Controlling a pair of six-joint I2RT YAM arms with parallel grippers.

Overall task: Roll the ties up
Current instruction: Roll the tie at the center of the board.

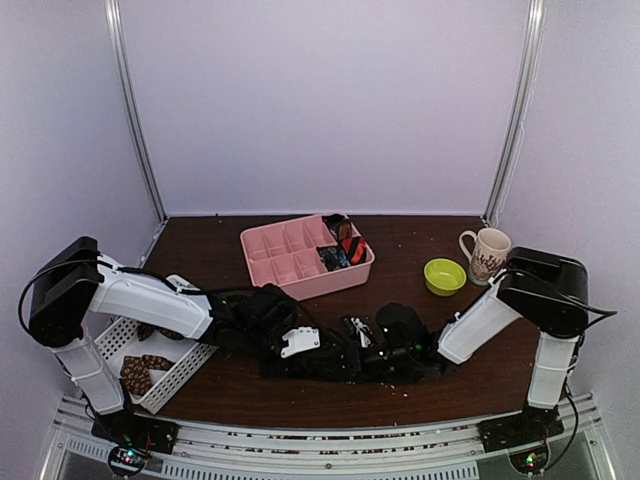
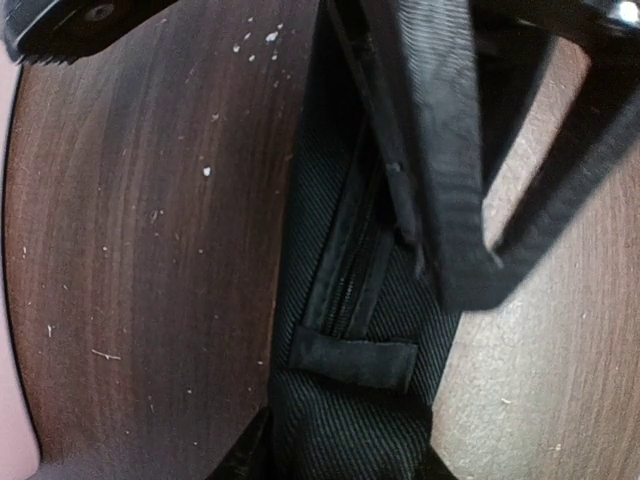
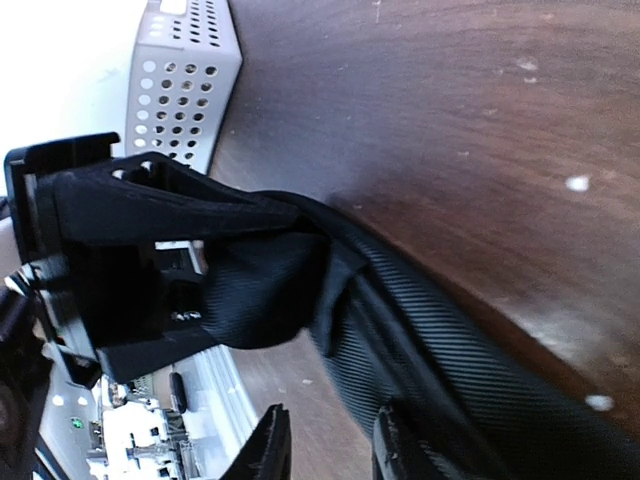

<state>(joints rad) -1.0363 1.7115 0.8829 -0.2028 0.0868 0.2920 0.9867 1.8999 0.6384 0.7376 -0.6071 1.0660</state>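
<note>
On your dark wooden table [image 1: 420, 235] you've got 1 pink divided box [image 1: 322, 286] toward the back. To its right sits 1 green bowl [image 1: 445, 276], with 1 patterned mug [image 1: 487, 254] just beside it. At the near left is 1 white perforated basket [image 1: 186, 366].

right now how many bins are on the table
2. A pink divided bin sits at the centre back, and a white perforated basket lies at the front left. No other bin shows, though the arms could hide one.

Pink tray [image 1: 332, 286] behind, white basket [image 1: 186, 374] left
</note>
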